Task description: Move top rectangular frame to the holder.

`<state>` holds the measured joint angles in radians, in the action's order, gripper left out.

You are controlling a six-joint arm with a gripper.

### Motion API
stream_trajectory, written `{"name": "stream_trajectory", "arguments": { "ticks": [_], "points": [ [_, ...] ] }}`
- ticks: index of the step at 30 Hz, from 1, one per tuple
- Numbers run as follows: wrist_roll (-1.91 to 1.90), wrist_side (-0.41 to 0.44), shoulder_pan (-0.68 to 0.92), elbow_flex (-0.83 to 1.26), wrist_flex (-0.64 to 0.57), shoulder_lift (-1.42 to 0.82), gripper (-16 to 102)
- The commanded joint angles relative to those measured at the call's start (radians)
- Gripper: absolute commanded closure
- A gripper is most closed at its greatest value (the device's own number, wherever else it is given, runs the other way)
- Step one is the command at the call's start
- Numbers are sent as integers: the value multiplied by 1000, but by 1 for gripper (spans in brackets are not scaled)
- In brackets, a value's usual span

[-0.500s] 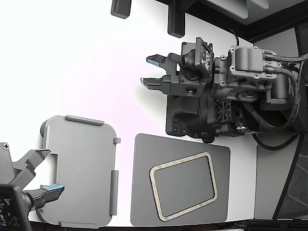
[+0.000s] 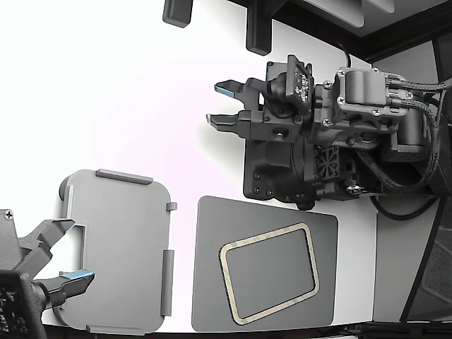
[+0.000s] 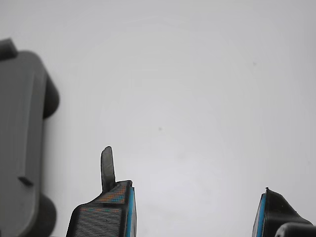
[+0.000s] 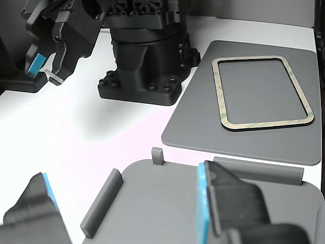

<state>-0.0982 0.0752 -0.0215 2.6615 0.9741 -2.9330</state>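
Observation:
The top rectangular frame (image 2: 267, 235) is a thin cream outline with a greenish edge. It lies flat on a dark grey mat (image 2: 208, 282) at the lower right of the exterior view. The other view shows the frame (image 4: 219, 91) untouched. The light grey holder (image 2: 120, 247) lies at the lower left with nothing in it, and its edge (image 3: 17, 148) shows in the wrist view. My gripper (image 2: 217, 104) is open and holds nothing. It hovers over bare white table, well above the frame in the picture and apart from the holder. Its blue-padded fingers (image 3: 118, 207) stand wide apart.
A second arm's open gripper (image 2: 67, 251) hangs over the holder's notched side at the exterior view's left, and its fingers (image 4: 228, 203) fill the other view's foreground. My arm's black base (image 2: 282, 169) stands just beyond the mat. Dark blocks (image 2: 176, 10) sit at the table's far edge.

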Motion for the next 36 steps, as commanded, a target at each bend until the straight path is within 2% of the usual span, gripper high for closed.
{"name": "stream_trajectory", "arguments": {
  "ticks": [1, 10, 12, 14, 16, 21, 27, 36],
  "points": [
    [-2, 2, -8, -23, -8, -23, -14],
    [21, -14, -9, -80, -12, 15, -14],
    [43, -37, -8, -127, -12, 43, -6],
    [104, -77, -6, -172, -29, 64, -13],
    [135, -97, 12, -225, -35, 109, -14],
    [206, -28, 222, -391, 41, 290, -14],
    [279, 2, 505, -531, 141, 459, -14],
    [311, -21, 793, -617, 179, 660, -13]
  ]
}}
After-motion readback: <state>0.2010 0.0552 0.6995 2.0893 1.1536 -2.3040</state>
